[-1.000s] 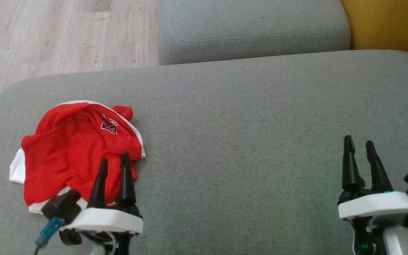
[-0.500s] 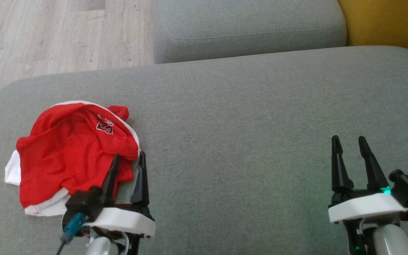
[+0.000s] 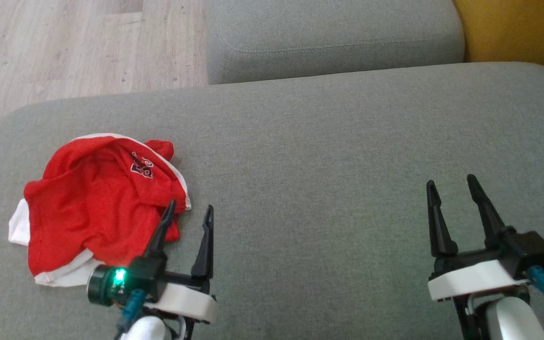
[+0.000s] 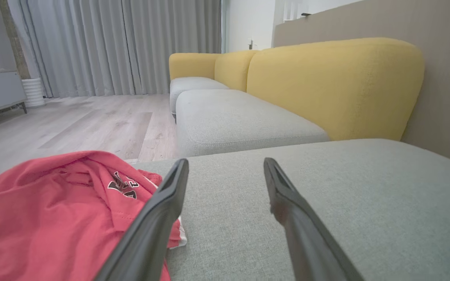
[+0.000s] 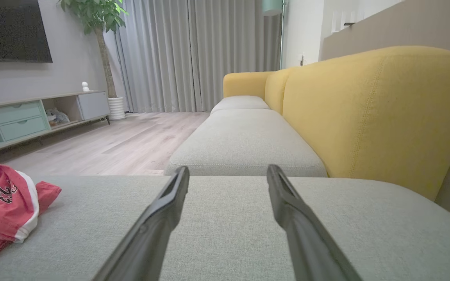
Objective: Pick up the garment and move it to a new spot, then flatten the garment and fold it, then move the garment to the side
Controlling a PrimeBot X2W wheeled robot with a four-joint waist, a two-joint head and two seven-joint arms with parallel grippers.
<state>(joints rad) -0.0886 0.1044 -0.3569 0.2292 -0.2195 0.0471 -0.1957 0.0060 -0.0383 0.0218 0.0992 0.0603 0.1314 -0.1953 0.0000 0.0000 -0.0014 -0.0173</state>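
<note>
Red mesh garment (image 3: 92, 203), white-trimmed, lies crumpled at nine o'clock on the grey woven sofa cushion (image 3: 324, 165), long axis seven-to-one o'clock. The left claw (image 3: 191, 206) and right claw (image 3: 450, 182) stand spread, empty.

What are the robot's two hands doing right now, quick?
Left gripper: open, empty, fingers at the red garment edge.
Right gripper: open, empty.

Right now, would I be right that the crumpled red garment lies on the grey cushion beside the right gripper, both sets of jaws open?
Not quite: the head view shows the red garment beside the left gripper, not the right gripper. It does lie crumpled on the grey cushion, and both sets of jaws are open.
</note>
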